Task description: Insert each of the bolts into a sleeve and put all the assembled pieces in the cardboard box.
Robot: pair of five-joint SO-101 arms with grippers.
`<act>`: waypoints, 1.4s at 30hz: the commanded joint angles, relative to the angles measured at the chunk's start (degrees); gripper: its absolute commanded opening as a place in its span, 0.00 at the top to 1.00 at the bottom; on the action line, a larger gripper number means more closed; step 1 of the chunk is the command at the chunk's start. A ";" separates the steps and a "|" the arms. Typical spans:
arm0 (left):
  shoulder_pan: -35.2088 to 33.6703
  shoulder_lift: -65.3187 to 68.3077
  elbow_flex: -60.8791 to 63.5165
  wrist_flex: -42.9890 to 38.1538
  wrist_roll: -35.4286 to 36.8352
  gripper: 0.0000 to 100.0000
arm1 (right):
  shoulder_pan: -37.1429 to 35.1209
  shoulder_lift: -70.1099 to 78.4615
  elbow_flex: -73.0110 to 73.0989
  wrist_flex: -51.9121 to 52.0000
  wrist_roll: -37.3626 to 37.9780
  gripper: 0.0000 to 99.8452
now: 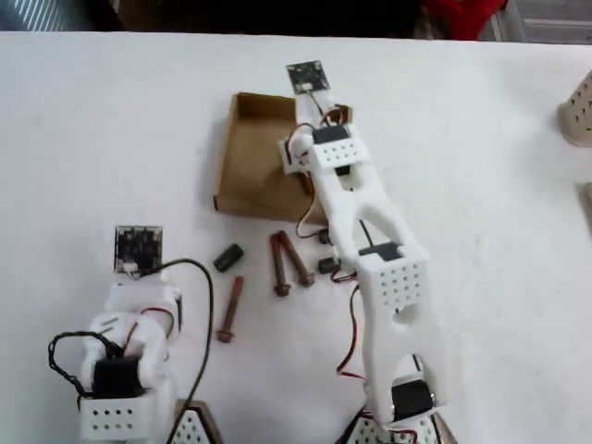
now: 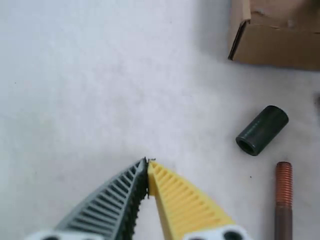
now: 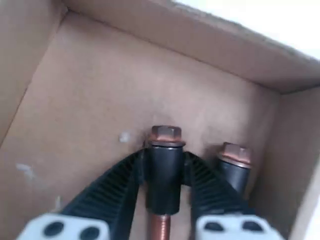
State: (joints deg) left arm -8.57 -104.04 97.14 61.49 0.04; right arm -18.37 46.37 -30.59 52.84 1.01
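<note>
My right gripper (image 3: pixel 164 159) is shut on an assembled piece (image 3: pixel 164 175), a copper bolt pushed through a black sleeve, held low inside the cardboard box (image 3: pixel 100 95). A second assembled piece (image 3: pixel 234 167) lies by the box's side wall beside it. In the high view the right arm (image 1: pixel 356 199) stretches over the box (image 1: pixel 250 157). My left gripper (image 2: pixel 148 167) is shut on nothing above bare table, with a loose black sleeve (image 2: pixel 262 130) and a bolt (image 2: pixel 283 195) off to its side. On the table lie the sleeve (image 1: pixel 228 257), a single bolt (image 1: pixel 229 310) and two bolts (image 1: pixel 289 262) close together.
Two small black sleeves (image 1: pixel 326 252) lie right beside the right arm. The left arm (image 1: pixel 129 342) sits at the near left of the table. A pale perforated object (image 1: pixel 578 111) stands at the far right edge. The tabletop (image 1: pixel 111 120) is white.
</note>
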 commanded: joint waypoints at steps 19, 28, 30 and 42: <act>-0.40 -0.48 -0.18 -0.18 -0.62 0.98 | 2.95 -6.37 -31.30 31.08 0.88 0.98; -0.40 -0.48 -0.18 -0.18 -0.62 0.98 | 3.47 -11.38 -34.64 47.69 0.88 0.98; -0.40 -0.48 -0.18 -0.18 -0.62 0.98 | 3.65 -12.53 -33.49 48.75 0.88 0.98; -0.40 -0.48 -0.18 -0.18 -0.62 0.98 | 7.43 -28.44 -6.15 46.11 6.86 0.98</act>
State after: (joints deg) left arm -8.57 -104.04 97.14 61.49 0.04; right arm -12.22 25.89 -42.46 98.55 6.29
